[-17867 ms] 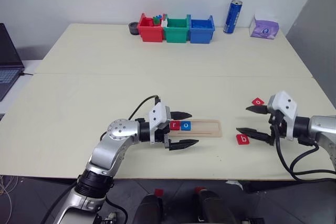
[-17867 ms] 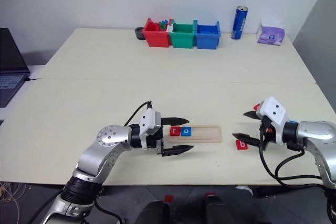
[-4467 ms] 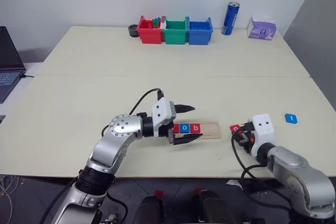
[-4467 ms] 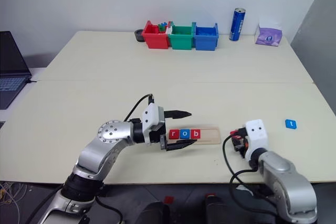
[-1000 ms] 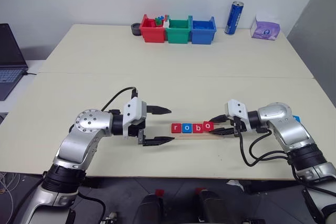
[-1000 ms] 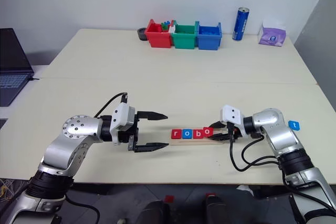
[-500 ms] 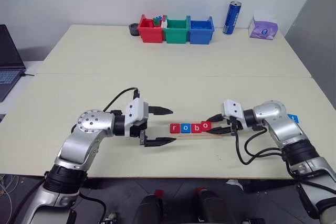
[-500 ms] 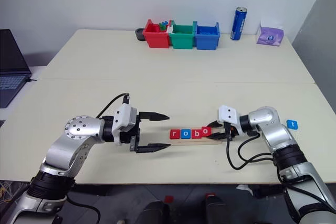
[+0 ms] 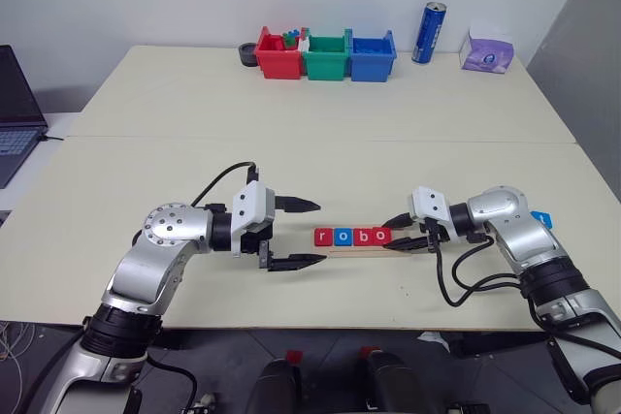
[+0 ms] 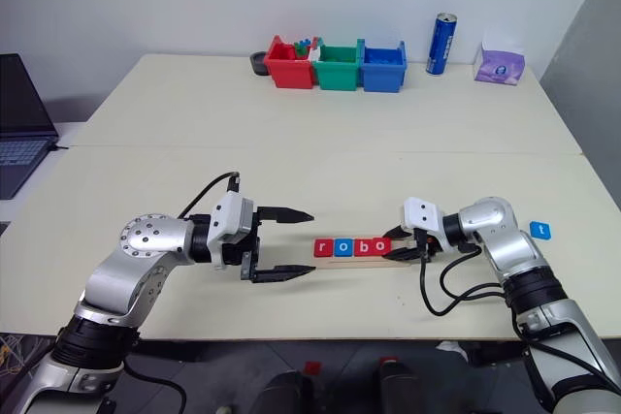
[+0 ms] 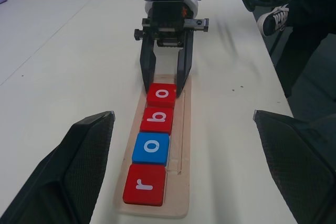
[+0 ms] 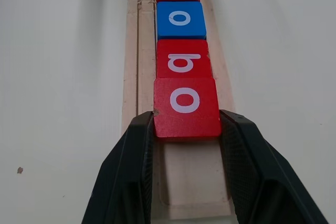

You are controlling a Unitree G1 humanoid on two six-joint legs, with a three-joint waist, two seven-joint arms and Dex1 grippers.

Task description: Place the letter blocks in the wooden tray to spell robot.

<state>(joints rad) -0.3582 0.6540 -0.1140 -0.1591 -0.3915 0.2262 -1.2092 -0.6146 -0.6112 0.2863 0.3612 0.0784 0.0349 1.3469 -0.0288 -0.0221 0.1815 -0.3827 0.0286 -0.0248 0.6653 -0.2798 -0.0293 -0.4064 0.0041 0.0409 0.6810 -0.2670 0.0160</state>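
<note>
The wooden tray (image 12: 189,182) lies near the table's front edge. It holds four letter blocks in a row: red r (image 9: 323,237), blue o (image 9: 341,237), red b (image 9: 360,237) and a red o (image 12: 186,106). My right gripper (image 9: 390,237) reaches in from the right and is shut on that last red o, with a finger (image 12: 137,145) against each side. The blue t block (image 9: 541,219) lies on the table beyond my right arm. My left gripper (image 9: 319,232) hovers open just left of the tray's end, holding nothing.
Red (image 9: 277,55), green (image 9: 326,55) and blue (image 9: 373,55) bins stand at the far edge, with a blue can (image 9: 427,33) and a purple tissue pack (image 9: 485,50) to their right. A laptop (image 9: 15,109) sits at the left edge.
The red o block in my right gripper has settled slightly lower, still a little higher than the other three tiles. My left gripper has moved a little to the left and up.
</note>
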